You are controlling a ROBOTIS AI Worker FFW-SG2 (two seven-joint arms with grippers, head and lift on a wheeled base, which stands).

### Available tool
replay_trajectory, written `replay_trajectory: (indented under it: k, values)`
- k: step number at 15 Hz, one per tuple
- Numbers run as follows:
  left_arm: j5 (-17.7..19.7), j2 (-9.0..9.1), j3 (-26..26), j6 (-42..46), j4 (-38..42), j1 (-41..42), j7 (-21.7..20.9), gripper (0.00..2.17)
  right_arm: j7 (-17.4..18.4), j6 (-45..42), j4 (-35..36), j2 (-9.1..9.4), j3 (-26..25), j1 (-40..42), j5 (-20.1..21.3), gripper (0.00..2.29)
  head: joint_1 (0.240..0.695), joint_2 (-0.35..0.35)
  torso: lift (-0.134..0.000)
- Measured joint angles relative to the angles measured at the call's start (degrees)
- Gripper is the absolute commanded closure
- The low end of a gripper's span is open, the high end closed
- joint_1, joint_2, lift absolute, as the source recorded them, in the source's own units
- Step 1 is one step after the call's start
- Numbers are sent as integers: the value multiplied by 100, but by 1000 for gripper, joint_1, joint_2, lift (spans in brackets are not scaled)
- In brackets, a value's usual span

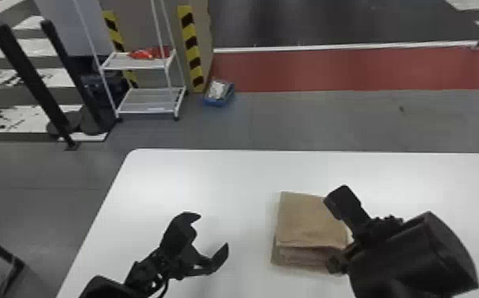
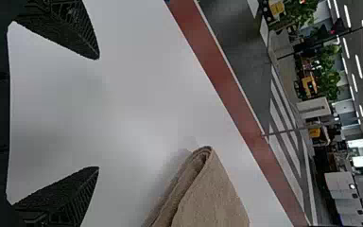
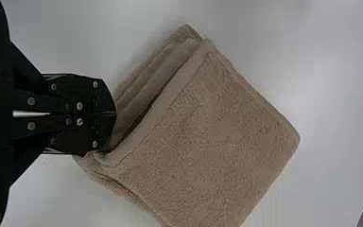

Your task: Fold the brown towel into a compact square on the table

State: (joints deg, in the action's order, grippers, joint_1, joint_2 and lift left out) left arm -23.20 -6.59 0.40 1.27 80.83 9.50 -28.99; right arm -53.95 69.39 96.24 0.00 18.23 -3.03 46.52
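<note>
The brown towel [image 1: 310,222] lies on the white table [image 1: 195,170] as a folded, roughly square stack, its layers showing along the near edge. To its left, my left gripper [image 1: 212,232] stands open above the table. My right gripper [image 1: 336,263] is at the towel's near right corner. In the left wrist view, the left gripper [image 2: 98,113] has nothing between its fingers, and the towel [image 2: 212,196] lies farther off. The right wrist view has the right gripper [image 3: 113,113] shut, its tips over the layered edge of the towel [image 3: 208,137]; whether they pinch any cloth I cannot tell.
Beyond the table's far edge [image 1: 290,150], a white shelf cart [image 1: 147,109] and a blue box [image 1: 219,95] stand on the floor. Bare tabletop lies between the left gripper and the towel. The right arm covers part of the towel's right side.
</note>
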Motion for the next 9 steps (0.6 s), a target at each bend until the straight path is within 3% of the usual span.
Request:
replay_trajectory:
  k: [2,4,7,9]
  values:
    - [0,0,-12,0,-9,0,1,43,160,-71,-222,0,-209,-188,30,1602,695,51,0]
    - [0,0,-14,0,-26,-1,1,43,22,-106,-250,0,-404,-235,-19,1602,695,36,0]
    - [0,-5,-7,0,-33,-4,-1,43,-603,-11,591,0,-577,106,-269,1598,695,64,0]
    - [-4,-6,-6,0,-33,-9,-9,43,-585,263,1069,0,-735,180,-605,1602,695,78,0]
